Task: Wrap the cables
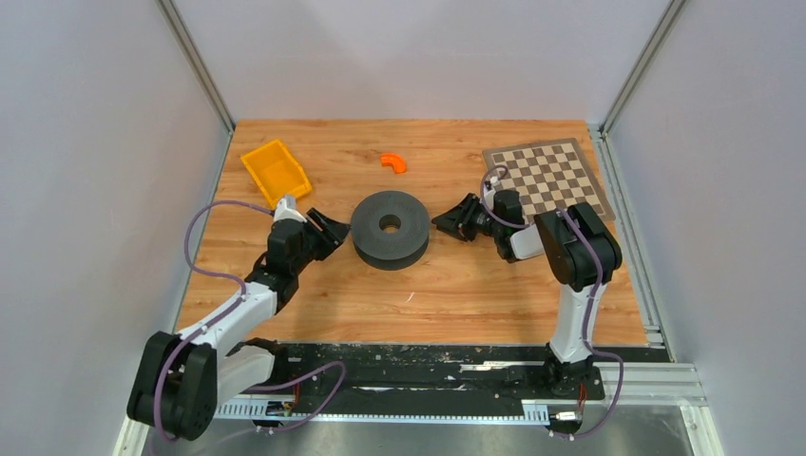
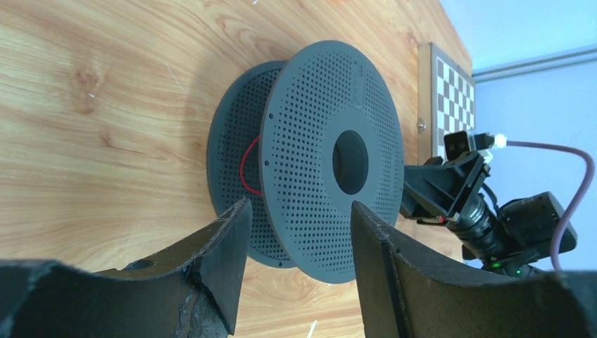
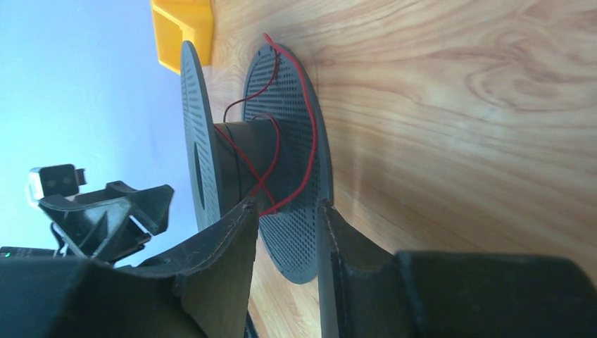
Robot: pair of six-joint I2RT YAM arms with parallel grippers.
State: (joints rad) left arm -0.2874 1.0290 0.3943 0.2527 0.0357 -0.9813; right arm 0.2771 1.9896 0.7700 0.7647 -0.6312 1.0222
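Cables [image 3: 261, 184] cross spool hub [image 3: 236, 144] (unseen from above).

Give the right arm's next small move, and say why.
Probably close the right gripper: its open fingers straddle the rim of the spool's flange, ready to grip it; the slack red wire lies in loose, crossed loops around the spool hub.

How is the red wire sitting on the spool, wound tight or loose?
Loose. In the right wrist view the wire crosses the core of the spool in a few slack strands, one loop bowing out toward the flange rim.
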